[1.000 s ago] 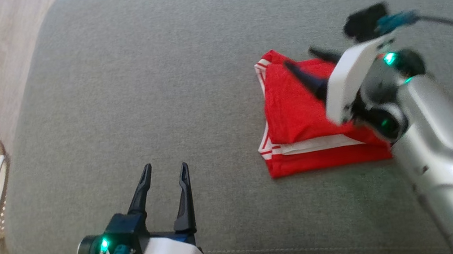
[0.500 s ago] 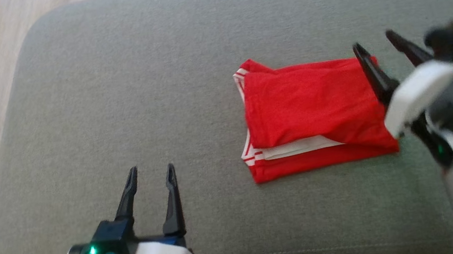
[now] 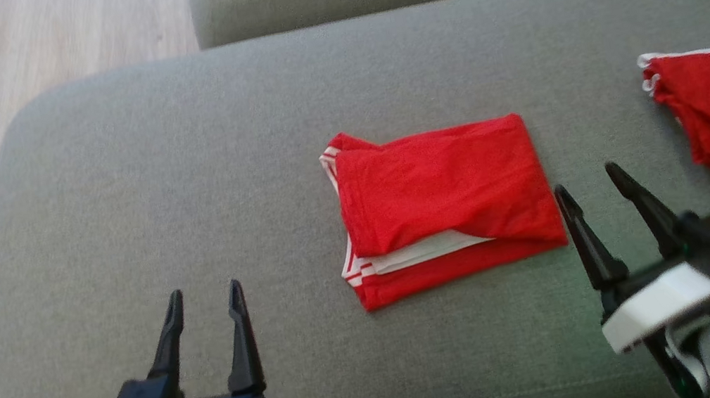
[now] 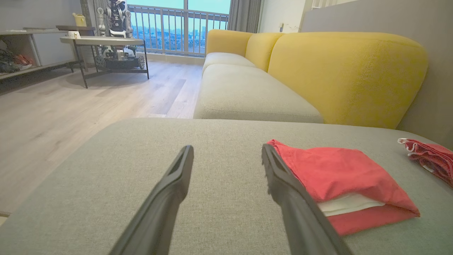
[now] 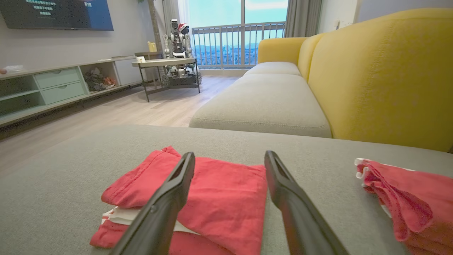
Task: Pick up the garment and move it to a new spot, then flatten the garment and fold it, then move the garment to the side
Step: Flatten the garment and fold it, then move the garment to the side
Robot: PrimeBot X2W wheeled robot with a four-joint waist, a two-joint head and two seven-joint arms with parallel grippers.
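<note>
Folded red-and-white fabric garment (image 3: 441, 203): lying flat, untouched.
Left end effector (image 3: 204, 290): spread, empty.
Right end effector (image 3: 585, 178): spread, empty.

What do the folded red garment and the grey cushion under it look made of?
Folded garment: thin, soft knit, probably cotton or jersey, matte; it shows fine wrinkles, a stitched hem and white striped trim. Cushion: woven upholstery fabric, matte grey, with a grainy weave and a stitched seam near the front edge. The exact fibres cannot be told.
</note>
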